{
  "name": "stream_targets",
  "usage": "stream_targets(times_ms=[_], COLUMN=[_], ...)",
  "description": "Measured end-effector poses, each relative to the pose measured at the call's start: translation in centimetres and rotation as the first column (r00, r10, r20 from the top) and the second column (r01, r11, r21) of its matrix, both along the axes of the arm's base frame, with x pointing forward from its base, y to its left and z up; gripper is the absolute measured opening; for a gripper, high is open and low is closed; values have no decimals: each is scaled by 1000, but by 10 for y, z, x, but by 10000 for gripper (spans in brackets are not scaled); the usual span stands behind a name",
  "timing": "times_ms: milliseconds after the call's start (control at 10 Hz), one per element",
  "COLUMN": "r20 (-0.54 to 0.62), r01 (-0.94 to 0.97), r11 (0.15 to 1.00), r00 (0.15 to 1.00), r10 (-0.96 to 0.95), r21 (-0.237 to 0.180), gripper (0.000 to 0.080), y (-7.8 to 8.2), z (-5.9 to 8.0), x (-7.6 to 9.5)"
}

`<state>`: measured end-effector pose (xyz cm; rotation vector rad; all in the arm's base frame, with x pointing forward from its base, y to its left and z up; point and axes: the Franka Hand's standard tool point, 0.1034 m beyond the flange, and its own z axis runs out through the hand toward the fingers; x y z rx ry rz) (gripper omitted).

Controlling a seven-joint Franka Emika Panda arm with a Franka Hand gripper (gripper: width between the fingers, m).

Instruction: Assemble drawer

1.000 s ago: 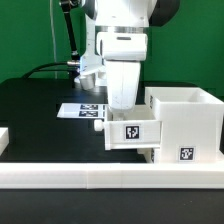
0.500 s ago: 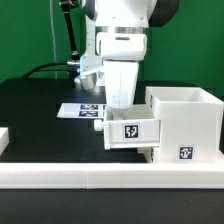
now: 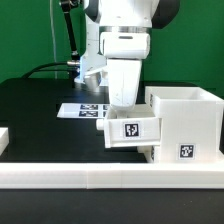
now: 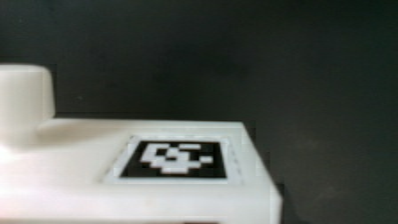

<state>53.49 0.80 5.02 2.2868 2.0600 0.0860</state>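
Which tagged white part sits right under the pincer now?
The tray sticking out of the casing toward the exterior view's left; the marker board lies flat on the table behind it.

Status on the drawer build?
Gripper low over tray, fingers hidden, grip unclear. Tray partway into casing, sticking out toward exterior view's left. Marker board behind; nothing blocking.

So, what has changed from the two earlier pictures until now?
Almost nothing. The arm may have shifted very slightly toward the exterior view's right; I cannot be sure. Nothing was taken or released. The tray stays partly inside the casing, and the marker board lies as before. The pincer's tips are hidden inside the tray.
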Motion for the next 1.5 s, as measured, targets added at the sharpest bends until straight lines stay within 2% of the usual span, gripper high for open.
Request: stream_targets(times_ms=[200,500,1000,1300,1500], r20=[3,-27,-44,-63,-39], r01=[29,36,17,22,-29], r11=[1000,999,1000,1000,999], r00=[1000,999,999,998,999], r10=[-29,-36,-18,-24,28], r21=[3,-5,-14,-19,-18], gripper=[44,44,44,44,44], y=[3,-2,1,-3,-2], z=[1,0,0,0,0], x=[1,0,0,-2,0])
